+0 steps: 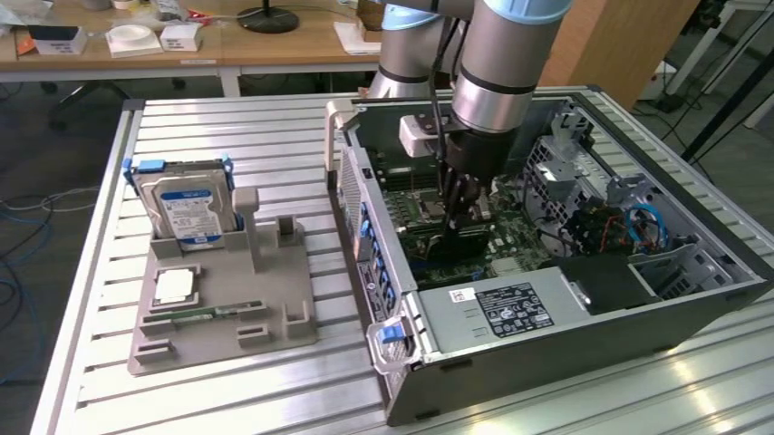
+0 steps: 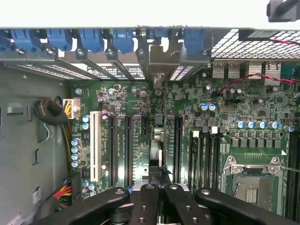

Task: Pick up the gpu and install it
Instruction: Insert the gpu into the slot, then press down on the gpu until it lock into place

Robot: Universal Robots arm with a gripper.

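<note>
My gripper [image 1: 466, 237] reaches down into the open computer case [image 1: 393, 272], over the green motherboard [image 2: 234, 108]. In the wrist view its black fingers [image 2: 146, 199] are closed together on the gpu [image 2: 156, 140], a thin card seen edge-on. The card runs between two long black expansion slots [image 2: 127, 150]. Its silver end bracket [image 2: 161, 61] sits against the case's rear slot openings, among the blue clips [image 2: 124, 40]. I cannot tell whether the card is seated in a slot. In the exterior view the gpu [image 1: 469, 245] is a dark shape below the fingers.
A grey fixture [image 1: 224, 317] on the slatted table at the exterior view's left holds a silver hard drive [image 1: 184, 207] standing upright and a small memory stick [image 1: 212, 314]. Inside the case are a power supply [image 1: 508, 308], drive cages [image 1: 568, 154] and cables [image 1: 641, 227].
</note>
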